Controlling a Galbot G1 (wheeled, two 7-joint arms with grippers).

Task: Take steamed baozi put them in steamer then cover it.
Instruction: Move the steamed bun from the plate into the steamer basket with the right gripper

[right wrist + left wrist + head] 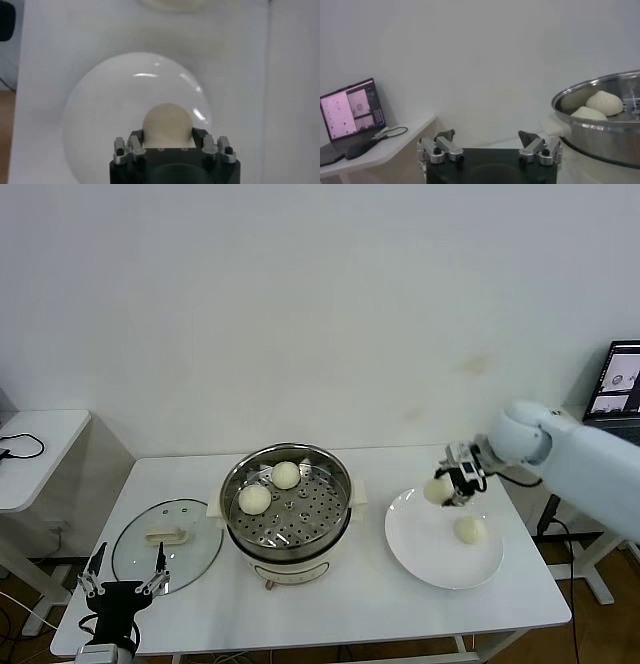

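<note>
White table: right gripper (447,488) grips smooth cream baozi (438,490) above plate (420,554)

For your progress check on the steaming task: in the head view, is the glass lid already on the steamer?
No. The glass lid lies flat on the table to the left of the steamer, whose tray is uncovered with two baozi showing.

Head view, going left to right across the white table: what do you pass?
Left gripper open at the front edge → cover lying flat → steamer with two steamed baozi inside → white plate → right gripper holding a baozi.
</note>
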